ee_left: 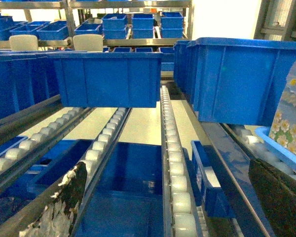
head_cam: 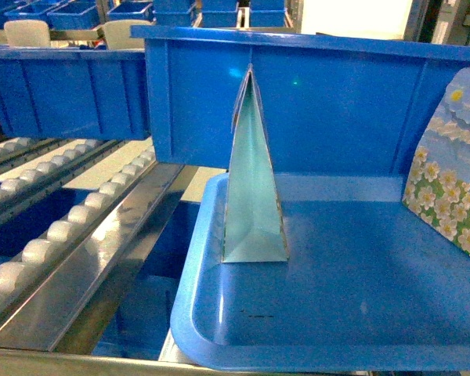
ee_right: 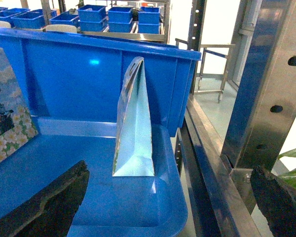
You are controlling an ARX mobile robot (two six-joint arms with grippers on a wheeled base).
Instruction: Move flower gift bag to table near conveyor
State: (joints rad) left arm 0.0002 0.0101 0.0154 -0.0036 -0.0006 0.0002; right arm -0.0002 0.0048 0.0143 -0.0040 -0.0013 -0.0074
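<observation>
The flower gift bag [head_cam: 450, 196], pale blue with white daisies on green, stands upright at the right side of a blue tray [head_cam: 360, 313]. It also shows at the edge of both wrist views, as the flower gift bag [ee_left: 292, 118] and the flower gift bag [ee_right: 5, 118]. Left of the tray runs the conveyor [head_cam: 55, 227] with its white rollers. My left gripper [ee_left: 165, 168] hangs open over the conveyor [ee_left: 175, 163], holding nothing. My right gripper [ee_right: 168, 170] is open above the tray's right rim [ee_right: 180, 217], empty. Neither gripper shows in the head view. The table is out of view.
A plain teal gift bag [head_cam: 254, 204] stands edge-on near the tray's left side, also seen as the teal bag [ee_right: 135, 133]. A big blue bin [head_cam: 337, 102] sits right behind the tray, another bin [ee_left: 103, 79] on the rollers. A steel upright [ee_right: 266, 84] stands right of the tray.
</observation>
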